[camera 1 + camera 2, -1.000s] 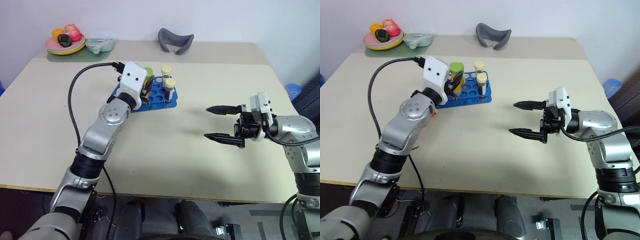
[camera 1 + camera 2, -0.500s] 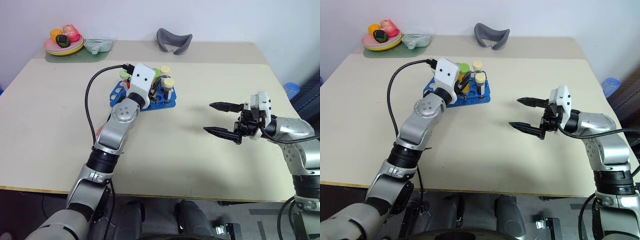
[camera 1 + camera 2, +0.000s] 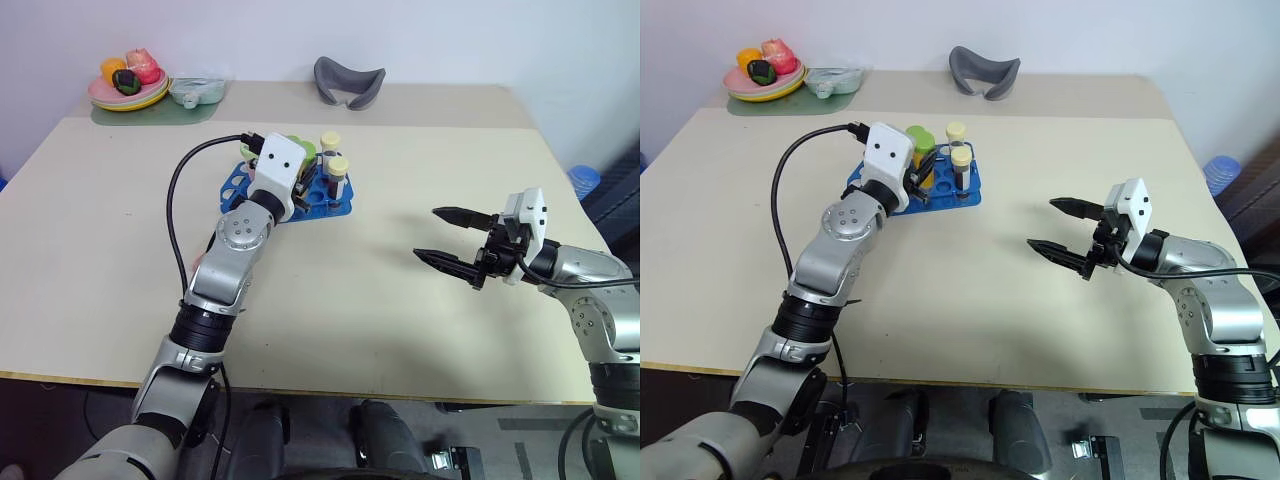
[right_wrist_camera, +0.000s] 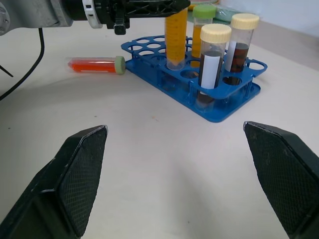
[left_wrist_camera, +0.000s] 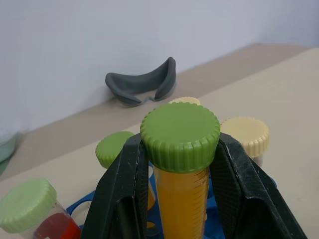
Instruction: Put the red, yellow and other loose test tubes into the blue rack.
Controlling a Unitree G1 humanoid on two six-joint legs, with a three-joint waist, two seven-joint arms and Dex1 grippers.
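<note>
Five capped tubes stand upright over the blue rack (image 4: 199,89), and one of them, the yellow-orange tube (image 5: 180,194) with the green cap, is pinched between the fingers (image 5: 124,199) of the left claw (image 5: 182,189), its lower end down among the rack's holes. Faint graduation marks run across this tube's wall in the left wrist view, too small to read. Beside it stand a red tube with a pale green cap, a second green-capped tube (image 4: 202,25) with orange contents and two cream-capped tubes (image 4: 213,59) with dark contents; the nearer of these carries a plain white label with no writing that can be made out. Another red tube (image 4: 94,64) with a pale green cap lies on its side on the surface (image 3: 330,300), just beside the rack's end.

The left arm reaches forward across the surface with its wrist over the rack. The right claw (image 3: 455,240) hangs above bare surface well apart from the rack, pointing towards it, jaws spread wide and holding nothing.

At the far edge sit a grey curved object (image 3: 350,82) and a plate of toy fruit (image 3: 128,85).
</note>
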